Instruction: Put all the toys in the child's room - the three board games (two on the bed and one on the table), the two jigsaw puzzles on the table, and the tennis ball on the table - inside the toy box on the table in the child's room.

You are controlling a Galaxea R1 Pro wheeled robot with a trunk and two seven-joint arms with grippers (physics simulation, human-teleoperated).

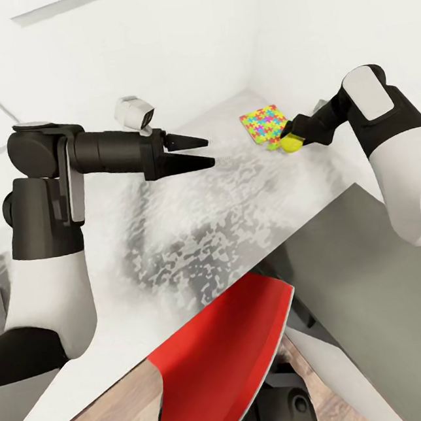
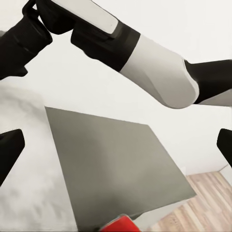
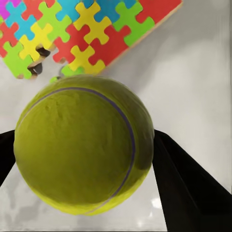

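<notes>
Table (image 1: 194,239): right gripper (image 3: 82,159) grips tennis ball (image 3: 82,145); head adds jigsaw puzzle (image 1: 264,125).

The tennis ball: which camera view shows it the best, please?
The right wrist view is best: the tennis ball is large there, seam visible, held between the right gripper's dark fingers. In the head view the ball is a small yellow spot beside the jigsaw puzzle.

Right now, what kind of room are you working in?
Probably a child's room or playroom: a bright jigsaw puzzle lies on the pale table, a tennis ball sits in the right gripper, and a red chair is pulled up.
</notes>
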